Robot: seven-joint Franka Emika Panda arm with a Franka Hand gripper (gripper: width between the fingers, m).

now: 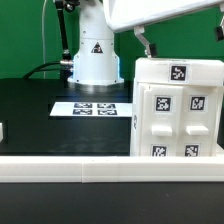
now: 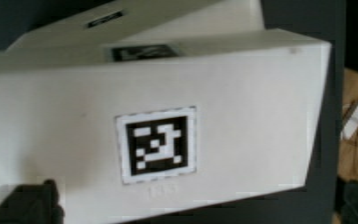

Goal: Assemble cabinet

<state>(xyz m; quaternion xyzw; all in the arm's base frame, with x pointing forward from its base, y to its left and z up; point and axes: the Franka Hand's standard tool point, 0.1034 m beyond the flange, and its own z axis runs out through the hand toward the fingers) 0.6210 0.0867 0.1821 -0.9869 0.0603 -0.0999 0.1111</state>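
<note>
Overhead, the hand [image 1: 146,42] hangs at the upper right of the exterior frame, clear of everything; whether its fingers are spread cannot be told. Directly below, the cabinet [image 1: 178,108] stands upright at the frame's right on the black desk [image 1: 40,115], long axis vertical.

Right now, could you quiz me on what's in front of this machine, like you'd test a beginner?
1. True or false: the cabinet stands on the exterior view's right.
2. The marker board lies: A) on top of the cabinet, B) flat on the black table, C) in the gripper.
3. How many tags does the wrist view show whole?

Key: 1 true. 2 B. 3 one.
</note>
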